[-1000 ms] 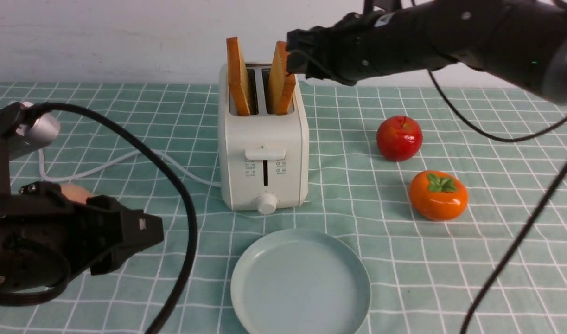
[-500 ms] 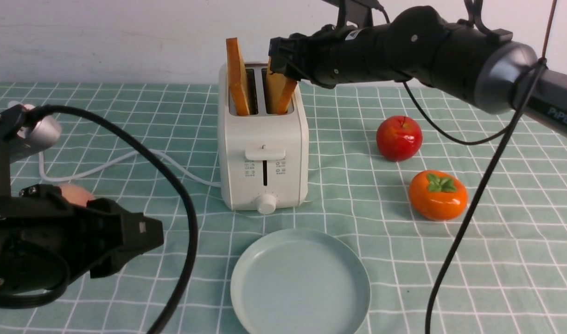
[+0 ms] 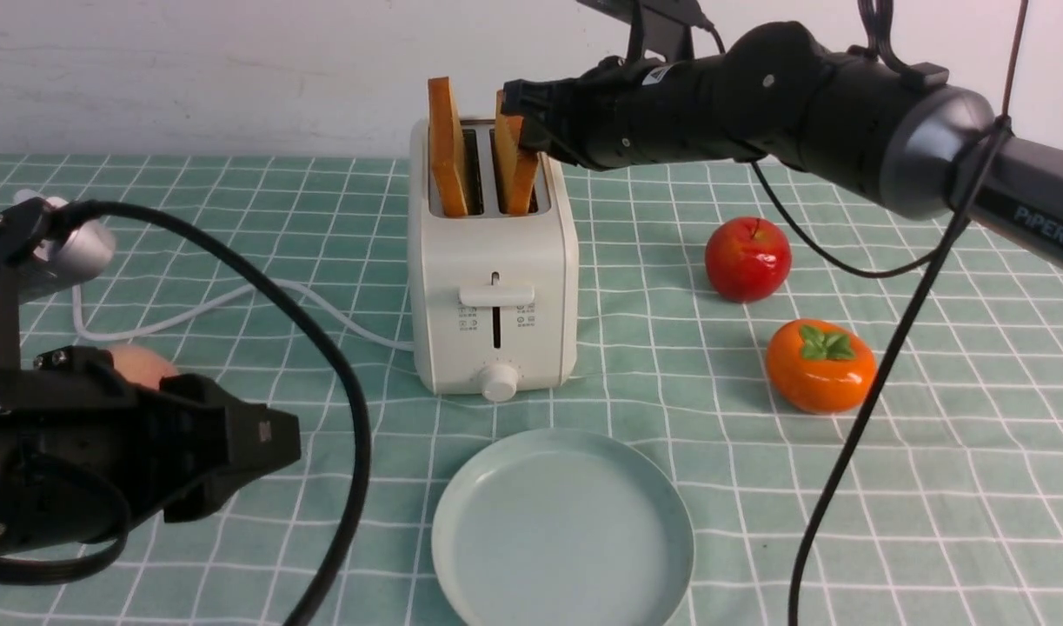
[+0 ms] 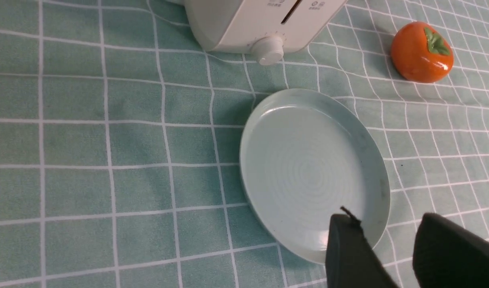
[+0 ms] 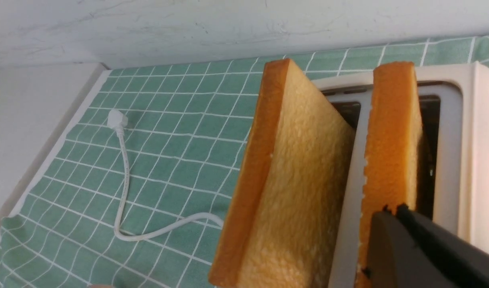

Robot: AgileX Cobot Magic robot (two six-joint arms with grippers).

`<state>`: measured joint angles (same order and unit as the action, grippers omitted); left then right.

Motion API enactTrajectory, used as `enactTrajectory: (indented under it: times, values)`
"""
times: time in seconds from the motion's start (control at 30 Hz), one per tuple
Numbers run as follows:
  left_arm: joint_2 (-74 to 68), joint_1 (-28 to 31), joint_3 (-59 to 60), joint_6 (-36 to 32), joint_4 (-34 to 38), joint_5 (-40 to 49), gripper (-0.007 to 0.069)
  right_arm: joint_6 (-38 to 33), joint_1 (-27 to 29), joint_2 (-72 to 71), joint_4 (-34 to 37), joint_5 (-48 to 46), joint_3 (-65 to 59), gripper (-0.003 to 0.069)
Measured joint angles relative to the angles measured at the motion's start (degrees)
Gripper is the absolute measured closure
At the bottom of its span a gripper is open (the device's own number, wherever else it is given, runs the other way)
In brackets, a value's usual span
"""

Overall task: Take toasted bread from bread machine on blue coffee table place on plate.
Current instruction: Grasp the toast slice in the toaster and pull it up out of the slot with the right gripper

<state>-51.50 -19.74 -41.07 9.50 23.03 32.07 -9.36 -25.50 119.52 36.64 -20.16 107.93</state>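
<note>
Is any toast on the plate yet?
No, the plate holds nothing; the left toast and right toast both stand in the toaster.

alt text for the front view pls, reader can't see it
The right gripper is shut at the right slice of toast in a white toaster, beside a second slice. A pale plate lies bare in front on the green checked table.

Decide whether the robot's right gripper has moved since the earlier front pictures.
Yes. The right gripper has shifted left and slightly down against the white boxy two-slot toaster, now at its right slot's golden toast slice.
</note>
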Motion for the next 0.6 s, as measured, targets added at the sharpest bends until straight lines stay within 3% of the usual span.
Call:
enactTrajectory:
  times: [0.43,0.6]
  values:
    - [0.0,0.0,0.0,0.0,-1.3,1.7,0.0386,0.0,0.0,-0.3,0.0,-0.4,0.0,0.067]
    - [0.0,0.0,0.0,0.0,-1.7,1.7,0.0386,0.0,0.0,-2.9,-5.0,-3.3,-0.1,0.0529]
